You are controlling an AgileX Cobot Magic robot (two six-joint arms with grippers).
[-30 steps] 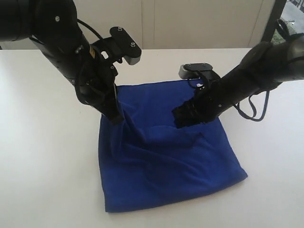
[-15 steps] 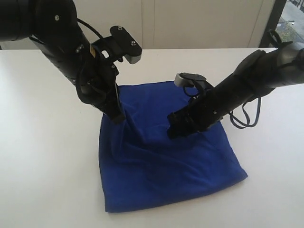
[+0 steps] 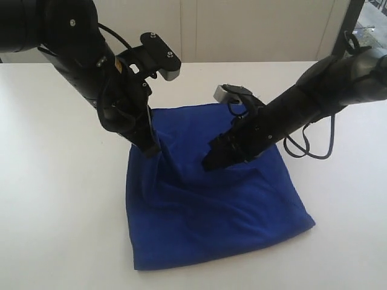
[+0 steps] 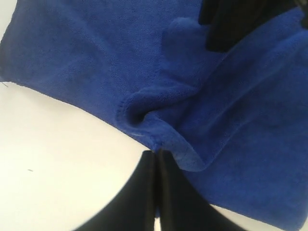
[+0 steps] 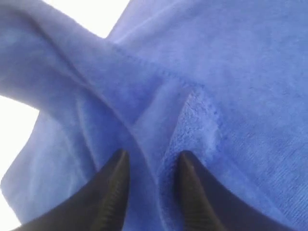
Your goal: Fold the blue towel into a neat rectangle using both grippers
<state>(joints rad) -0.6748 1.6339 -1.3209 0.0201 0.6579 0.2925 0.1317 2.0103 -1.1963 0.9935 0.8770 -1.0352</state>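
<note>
The blue towel (image 3: 211,205) lies folded and rumpled on the white table (image 3: 54,199). My left gripper (image 3: 150,150) is shut on the towel's left edge, pinching a fold of the hem; in the left wrist view the two black fingers (image 4: 156,156) meet on the blue towel (image 4: 120,57). My right gripper (image 3: 213,162) sits low over the towel's middle, open, its fingers (image 5: 118,166) straddling a raised ridge of the blue towel (image 5: 231,72). No white tag shows.
The white table stretches all around the towel. A pale wall with panel seams (image 3: 242,30) stands behind the table's far edge. A black cable (image 3: 314,142) loops off the right arm.
My right gripper has slid left and down across the towel toward its middle. The left gripper has stayed put, still pinching the towel's edge.
</note>
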